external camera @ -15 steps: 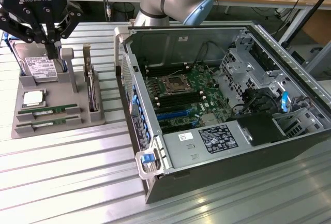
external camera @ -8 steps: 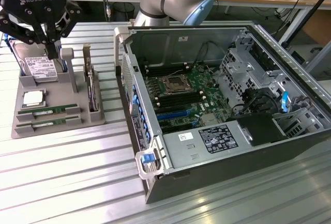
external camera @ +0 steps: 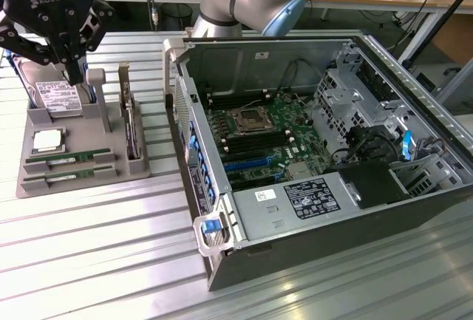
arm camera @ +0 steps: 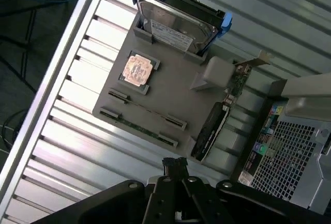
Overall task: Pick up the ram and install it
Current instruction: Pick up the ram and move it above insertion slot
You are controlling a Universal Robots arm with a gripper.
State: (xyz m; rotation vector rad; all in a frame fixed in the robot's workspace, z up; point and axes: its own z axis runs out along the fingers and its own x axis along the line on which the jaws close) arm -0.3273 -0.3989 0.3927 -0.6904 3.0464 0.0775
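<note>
Two rams lie side by side in slots at the front of a grey holder tray (external camera: 103,159): one ram (external camera: 65,159) and a second ram (external camera: 60,176) beside it. From the wrist view they appear edge-on as thin strips, one ram (arm camera: 150,112) and the other ram (arm camera: 137,128). My gripper (external camera: 76,76) hangs above the back of the tray, over the hard drive, well above the rams. The gripper (arm camera: 176,164) has its fingers shut together with nothing between them.
The tray also holds a silver hard drive (external camera: 58,97), a CPU (external camera: 46,140) and an upright expansion card (external camera: 131,129). At the exterior view's right lies an open computer case (external camera: 414,150) with its motherboard (external camera: 259,131) exposed. All of it rests on a ribbed metal table (external camera: 89,253).
</note>
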